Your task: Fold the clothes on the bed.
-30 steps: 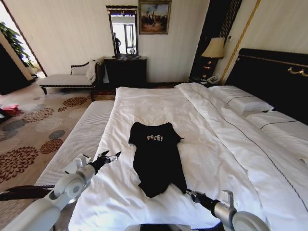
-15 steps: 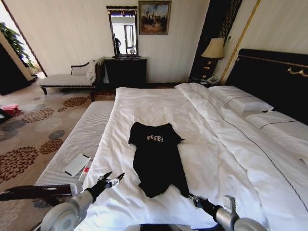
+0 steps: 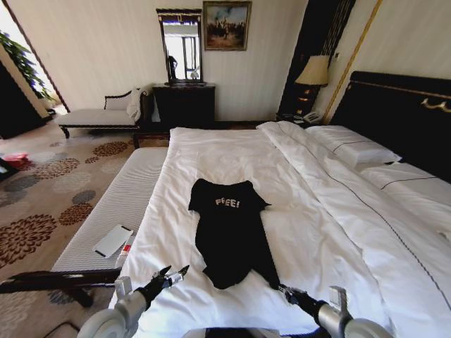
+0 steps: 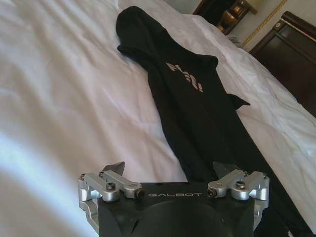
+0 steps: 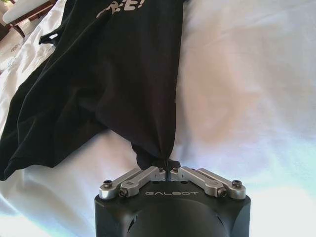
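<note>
The black T-shirt (image 3: 229,232) with white "FREE!" lettering lies flat on the white bed (image 3: 331,232), collar toward the far end. My right gripper (image 3: 283,289) is at the near right corner of the hem and is shut on it. The right wrist view shows the fingers (image 5: 148,175) of the right gripper (image 5: 168,167) pinching a gathered tip of the T-shirt (image 5: 118,74). My left gripper (image 3: 173,273) hovers open over the duvet just left of the near hem. In the left wrist view the left gripper (image 4: 169,168) has its jaws spread wide, with the T-shirt (image 4: 197,103) stretching away ahead of it.
A grey ribbed bench (image 3: 123,204) runs along the bed's left side, with a flat white object (image 3: 113,241) on it. Pillows (image 3: 356,151) and the dark headboard (image 3: 402,113) are at the right. A chaise longue (image 3: 99,116) and a dresser (image 3: 184,104) stand against the far wall.
My left arm has dropped back and swung right, from over the bench to beside the shirt's hem, uncovering the white object. The right gripper has drawn the hem corner slightly nearer.
</note>
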